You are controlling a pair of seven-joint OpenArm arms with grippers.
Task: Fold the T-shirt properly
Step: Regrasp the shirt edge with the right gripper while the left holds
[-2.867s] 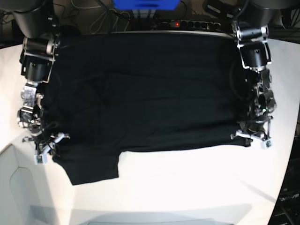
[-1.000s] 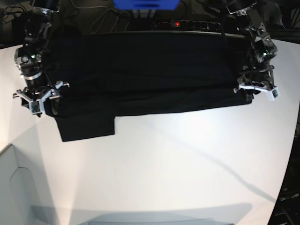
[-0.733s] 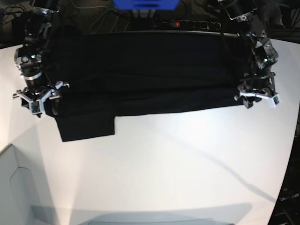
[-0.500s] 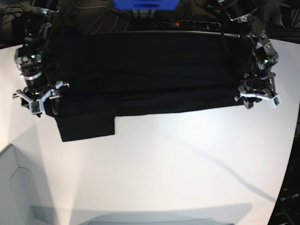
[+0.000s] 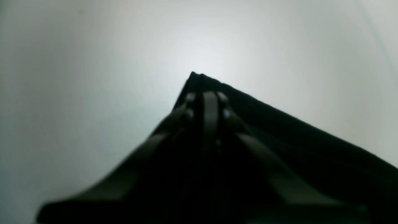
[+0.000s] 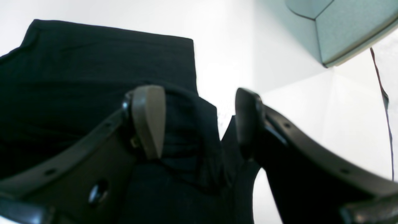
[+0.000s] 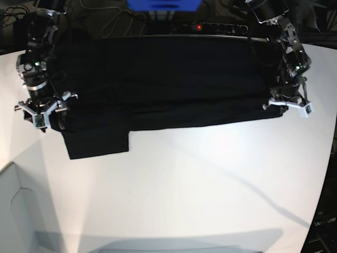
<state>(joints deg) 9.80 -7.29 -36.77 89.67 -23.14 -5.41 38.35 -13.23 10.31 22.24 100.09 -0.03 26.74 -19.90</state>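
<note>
The black T-shirt (image 7: 158,79) lies flat across the far half of the white table, with one sleeve (image 7: 97,142) sticking out toward the front at left. My left gripper (image 7: 287,105) sits at the shirt's front right corner. In the left wrist view its fingertips (image 5: 205,98) are pressed together, shut on that corner of the T-shirt (image 5: 295,146). My right gripper (image 7: 41,112) stands at the shirt's left edge. In the right wrist view it is open (image 6: 197,123), with a fold of the T-shirt (image 6: 93,62) rising between its fingers.
A pale grey-green bin (image 6: 351,28) stands at the table's front left corner (image 7: 10,211). A power strip with a red light (image 7: 197,26) and a blue object (image 7: 163,4) lie behind the shirt. A faint shadow (image 6: 383,93) crosses the white tabletop (image 7: 200,190).
My left gripper has closed its jaws on the shirt's front right corner and moved up and toward the far side of the table. The right gripper and the shirt have also moved toward the far side.
</note>
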